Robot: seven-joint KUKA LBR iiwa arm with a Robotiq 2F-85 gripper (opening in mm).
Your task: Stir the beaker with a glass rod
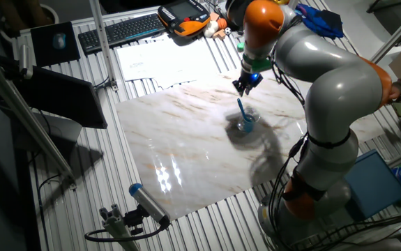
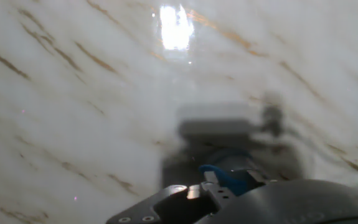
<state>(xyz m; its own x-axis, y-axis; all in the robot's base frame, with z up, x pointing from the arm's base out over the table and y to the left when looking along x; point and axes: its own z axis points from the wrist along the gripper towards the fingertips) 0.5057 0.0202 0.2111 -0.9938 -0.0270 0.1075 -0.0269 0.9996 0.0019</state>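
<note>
The beaker (image 1: 248,125), a small clear glass cup with a bluish base, stands on the marble slab (image 1: 186,139) right of its middle. The glass rod (image 1: 242,111), a thin blue stick, leans in the beaker with its top end up and to the left. My gripper (image 1: 243,88) hangs just above the rod's top end; a small gap seems to part them. In the hand view the dark fingers (image 2: 172,196) sit blurred at the bottom edge with a blue bit (image 2: 225,177) by them, over the marble (image 2: 73,112). The beaker's rim shows faintly there, behind the fingers.
A grey-white tube with a blue cap (image 1: 149,203) lies at the slab's front left corner. Papers (image 1: 160,59), a keyboard (image 1: 125,28) and an orange pendant (image 1: 184,18) lie at the back. A dark panel (image 1: 64,97) stands at left, a blue box (image 1: 374,183) at right.
</note>
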